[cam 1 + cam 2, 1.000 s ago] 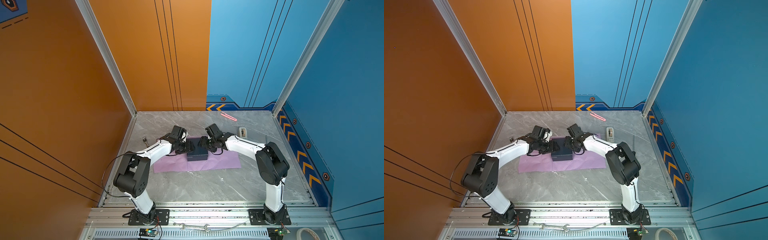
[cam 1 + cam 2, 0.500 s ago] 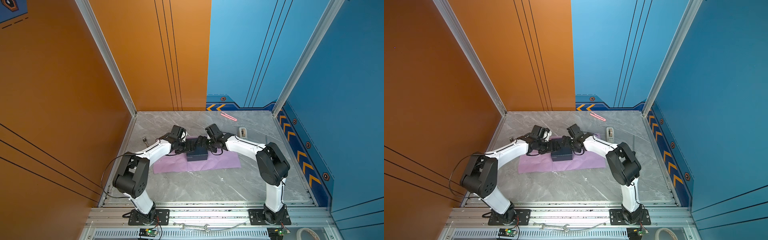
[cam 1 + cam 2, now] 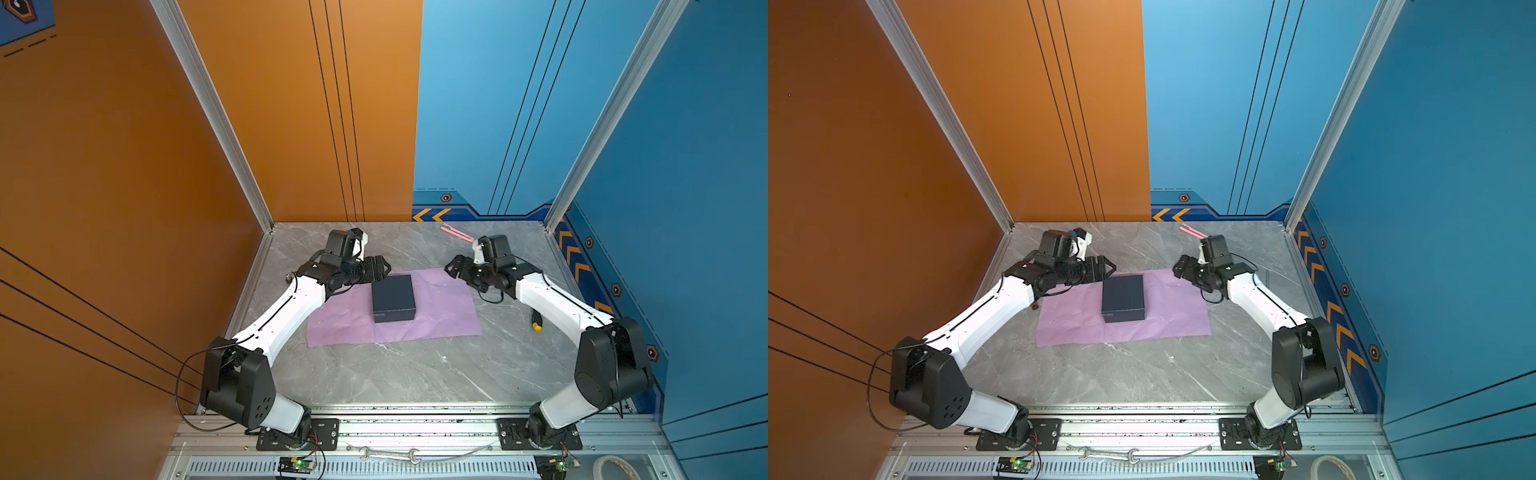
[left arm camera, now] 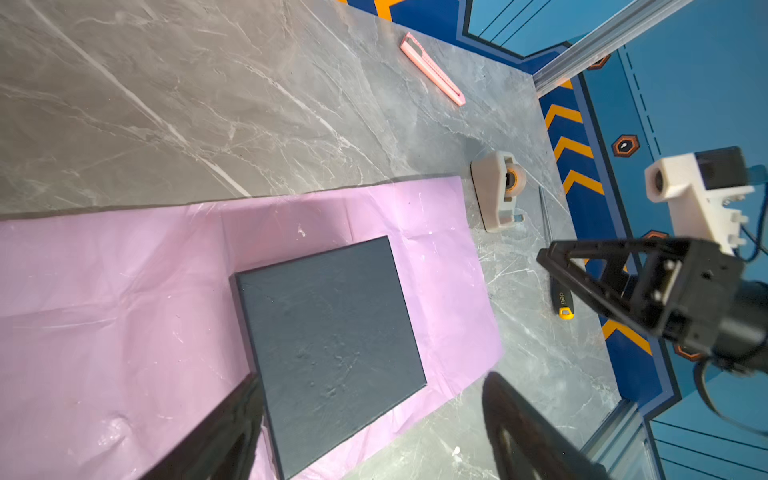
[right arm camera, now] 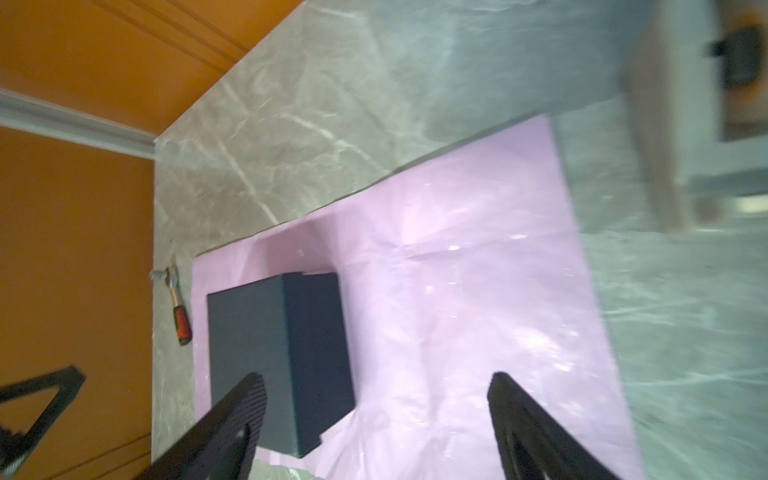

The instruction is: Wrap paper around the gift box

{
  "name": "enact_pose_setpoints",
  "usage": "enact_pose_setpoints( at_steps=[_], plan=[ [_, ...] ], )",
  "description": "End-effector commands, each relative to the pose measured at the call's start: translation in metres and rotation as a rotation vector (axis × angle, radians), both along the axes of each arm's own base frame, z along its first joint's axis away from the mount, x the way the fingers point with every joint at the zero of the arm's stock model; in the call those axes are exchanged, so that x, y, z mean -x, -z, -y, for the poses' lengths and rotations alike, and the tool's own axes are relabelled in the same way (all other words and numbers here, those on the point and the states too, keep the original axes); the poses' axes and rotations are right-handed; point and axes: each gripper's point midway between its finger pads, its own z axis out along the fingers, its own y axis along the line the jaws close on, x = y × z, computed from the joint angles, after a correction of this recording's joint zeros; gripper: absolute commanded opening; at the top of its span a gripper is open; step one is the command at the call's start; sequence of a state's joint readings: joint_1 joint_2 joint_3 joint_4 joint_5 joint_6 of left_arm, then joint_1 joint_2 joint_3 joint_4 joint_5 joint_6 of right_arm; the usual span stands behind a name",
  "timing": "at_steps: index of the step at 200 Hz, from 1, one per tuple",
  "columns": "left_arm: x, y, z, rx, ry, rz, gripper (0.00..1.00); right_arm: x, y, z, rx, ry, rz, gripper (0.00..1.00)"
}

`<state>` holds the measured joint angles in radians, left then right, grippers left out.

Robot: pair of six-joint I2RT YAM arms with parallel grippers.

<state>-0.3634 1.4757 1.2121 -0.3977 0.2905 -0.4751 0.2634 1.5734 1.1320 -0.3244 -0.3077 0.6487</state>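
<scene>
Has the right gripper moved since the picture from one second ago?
Yes. The right gripper has drawn away from the gift box, rightward, toward the right edge of the paper.

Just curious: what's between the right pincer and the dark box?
Only a stretch of bare paper, in both top views. The right pincer hangs open, apart from the box.

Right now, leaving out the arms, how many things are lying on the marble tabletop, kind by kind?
Box: 1
Paper: 1
Cutter: 1
Tape dispenser: 1
Hand tools: 2 (red-handled tool, black-and-yellow tool)
Total: 6
</scene>
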Motion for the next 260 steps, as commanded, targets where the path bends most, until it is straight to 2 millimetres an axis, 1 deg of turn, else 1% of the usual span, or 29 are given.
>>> enact_pose_setpoints(
  at_steps=[1,17,30,53,71,106,115,136,146,155,193,220,240,260],
  plan=[
    [0.011,0.023,-0.006,-0.062,-0.009,-0.072,0.84,0.026,0.024,0.024,0.014,-0.064,-0.1,0.86],
    [0.011,0.041,-0.011,-0.065,-0.032,-0.112,0.84,0.035,0.035,0.038,0.031,-0.078,-0.144,0.86],
    [0.009,0.053,-0.013,-0.039,-0.037,-0.146,0.84,0.04,0.043,0.044,0.041,-0.095,-0.172,0.86],
    [0.005,0.062,-0.019,-0.043,-0.055,-0.169,0.84,0.044,0.06,0.051,0.039,-0.116,-0.208,0.86],
    [-0.001,0.059,-0.021,-0.027,-0.067,-0.17,0.84,0.042,0.075,0.059,0.041,-0.104,-0.24,0.86],
    [-0.01,0.054,-0.02,-0.03,-0.06,-0.165,0.83,0.037,0.097,0.056,0.017,-0.115,-0.292,0.86],
    [-0.012,0.048,-0.017,-0.029,-0.054,-0.149,0.82,0.036,0.103,0.057,0.013,-0.114,-0.3,0.85],
    [-0.013,0.031,0.001,-0.039,0.006,-0.087,0.81,0.032,0.11,0.048,-0.054,-0.132,-0.309,0.83],
    [-0.014,0.028,0.012,-0.036,0.041,-0.076,0.8,0.03,0.109,0.042,-0.086,-0.148,-0.309,0.82],
    [-0.014,0.03,0.022,-0.026,0.07,-0.085,0.79,0.029,0.11,0.038,-0.101,-0.155,-0.31,0.82],
    [-0.012,0.055,0.054,-0.039,0.153,-0.139,0.78,0.033,0.115,0.035,-0.101,-0.166,-0.327,0.81],
    [-0.008,0.073,0.074,-0.046,0.215,-0.173,0.77,0.037,0.118,0.027,-0.114,-0.187,-0.341,0.81],
    [-0.007,0.094,0.074,-0.082,0.225,-0.199,0.77,0.038,0.12,0.024,-0.112,-0.193,-0.346,0.81],
    [-0.002,0.116,0.067,-0.118,0.211,-0.243,0.77,0.039,0.122,0.023,-0.12,-0.197,-0.352,0.81]
  ],
)
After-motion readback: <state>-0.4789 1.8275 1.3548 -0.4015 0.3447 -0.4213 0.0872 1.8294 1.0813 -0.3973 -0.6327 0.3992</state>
